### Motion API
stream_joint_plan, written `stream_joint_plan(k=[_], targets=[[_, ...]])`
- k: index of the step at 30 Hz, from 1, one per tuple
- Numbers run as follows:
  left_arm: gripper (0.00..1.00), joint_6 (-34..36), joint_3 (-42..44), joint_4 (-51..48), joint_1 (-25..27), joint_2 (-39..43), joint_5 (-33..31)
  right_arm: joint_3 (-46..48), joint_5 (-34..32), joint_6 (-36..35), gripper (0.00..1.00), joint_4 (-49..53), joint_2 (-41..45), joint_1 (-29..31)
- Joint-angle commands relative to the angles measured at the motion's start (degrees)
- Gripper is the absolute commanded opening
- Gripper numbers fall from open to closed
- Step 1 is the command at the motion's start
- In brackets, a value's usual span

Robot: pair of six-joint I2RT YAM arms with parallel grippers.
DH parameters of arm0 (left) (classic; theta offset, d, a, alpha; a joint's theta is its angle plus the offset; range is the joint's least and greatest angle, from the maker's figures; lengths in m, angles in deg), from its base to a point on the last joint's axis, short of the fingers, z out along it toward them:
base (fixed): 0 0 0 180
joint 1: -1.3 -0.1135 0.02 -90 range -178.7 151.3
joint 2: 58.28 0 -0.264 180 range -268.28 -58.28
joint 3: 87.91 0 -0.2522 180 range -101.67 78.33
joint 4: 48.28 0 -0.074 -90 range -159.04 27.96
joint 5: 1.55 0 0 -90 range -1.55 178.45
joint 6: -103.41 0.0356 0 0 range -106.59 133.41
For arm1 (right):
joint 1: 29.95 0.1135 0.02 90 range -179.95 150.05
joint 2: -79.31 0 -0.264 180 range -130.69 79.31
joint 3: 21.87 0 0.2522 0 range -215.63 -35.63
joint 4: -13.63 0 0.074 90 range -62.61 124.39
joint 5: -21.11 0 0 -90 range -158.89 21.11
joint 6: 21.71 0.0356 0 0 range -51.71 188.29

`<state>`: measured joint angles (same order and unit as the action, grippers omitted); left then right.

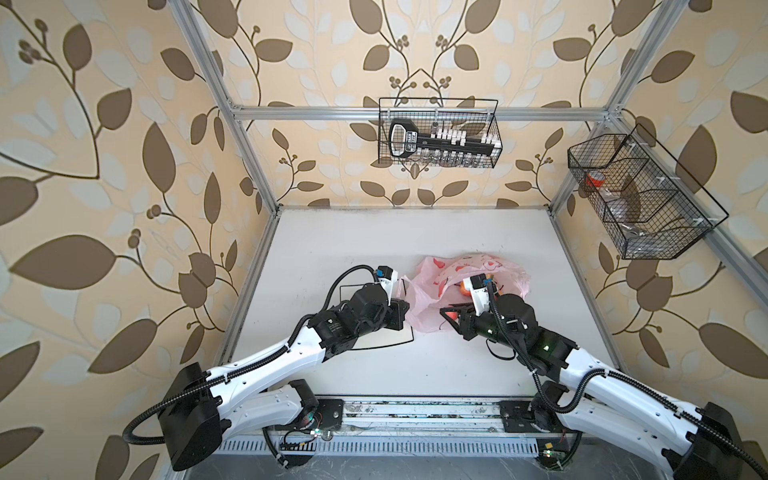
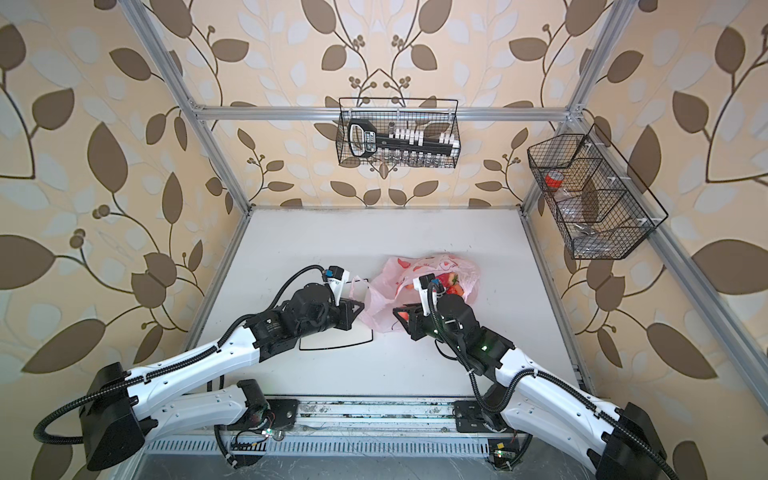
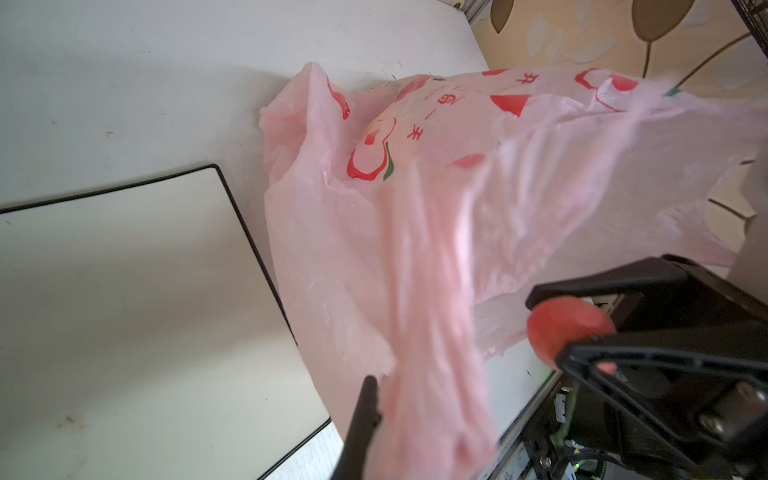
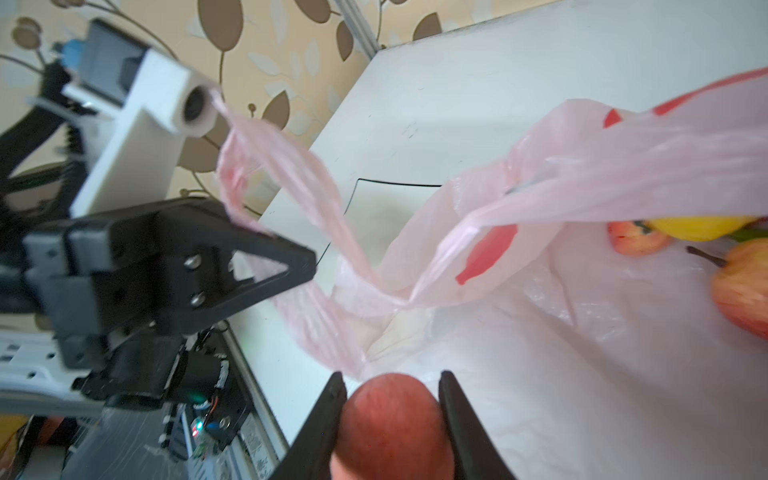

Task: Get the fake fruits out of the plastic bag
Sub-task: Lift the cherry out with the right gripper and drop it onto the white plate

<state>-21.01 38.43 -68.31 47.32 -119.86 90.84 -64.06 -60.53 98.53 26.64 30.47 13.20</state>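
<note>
Plate (image 3: 124, 291) lies just beside plastic bag (image 3: 415, 174).

bag (image 1: 419, 303): pink, crumpled, mouth open, centre-right
pear (image 4: 702, 227), peaches (image 4: 744, 286): inside bag
peach (image 4: 392, 419): outside, in right pincer (image 4: 390, 382)

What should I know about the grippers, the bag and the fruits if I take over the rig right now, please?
Left gripper: shut on the plastic bag's handle loop, holding it up.
Right gripper: shut on a red-orange fake fruit at the bag's mouth.
The bag lies on the table beside the plate.
Done: one fruit grasped; none visibly set down.
Left: place it, then fetch the yellow pear, peaches and any others inside.
</note>
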Motion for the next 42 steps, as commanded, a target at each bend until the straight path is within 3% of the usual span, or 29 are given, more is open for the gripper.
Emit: stream_joint_plan(k=[1, 4, 9, 13, 22, 27, 37, 40, 42], targets=[[0.00, 3.01, -3.82, -0.15, -2.16, -1.61, 3.95, 0.96, 6.28, -4.49, 0.21, -2.76, -0.10, 2.79], [0.00, 4.30, -5.55, -0.24, -4.88, -3.41, 7.36, -0.02, 5.51, -6.96, 0.21, -3.94, -2.67, 7.30], [0.00, 6.11, -7.57, -0.94, -7.35, -4.86, 9.72, -2.82, -3.48, -9.44, 0.21, -7.12, -11.12, 16.22], [0.00, 6.32, -7.60, -0.87, -9.29, -4.74, 10.47, -5.43, -9.57, -8.01, 0.24, -13.90, -21.94, 20.09], [0.00, 6.48, -7.82, 0.11, -12.17, -4.86, 11.18, -11.93, -20.19, 1.93, 0.23, -24.46, -41.50, 20.43], [0.00, 6.86, -8.17, -0.36, -12.37, -5.04, 11.58, -16.55, -25.44, 2.47, 0.23, -24.60, -49.07, 20.33], [0.00, 6.75, -7.75, -1.03, -12.37, -3.56, 11.43, -24.77, -28.63, 3.41, 0.23, -21.90, -59.79, 20.30], [0.00, 6.40, -7.60, -0.99, -12.36, -2.98, 11.91, -25.68, -29.06, 4.21, 0.27, -21.22, -61.43, 20.29], [0.00, 6.27, -7.40, -0.88, -12.42, -2.67, 12.16, -25.96, -29.09, 4.62, 0.36, -20.55, -62.07, 20.29]])
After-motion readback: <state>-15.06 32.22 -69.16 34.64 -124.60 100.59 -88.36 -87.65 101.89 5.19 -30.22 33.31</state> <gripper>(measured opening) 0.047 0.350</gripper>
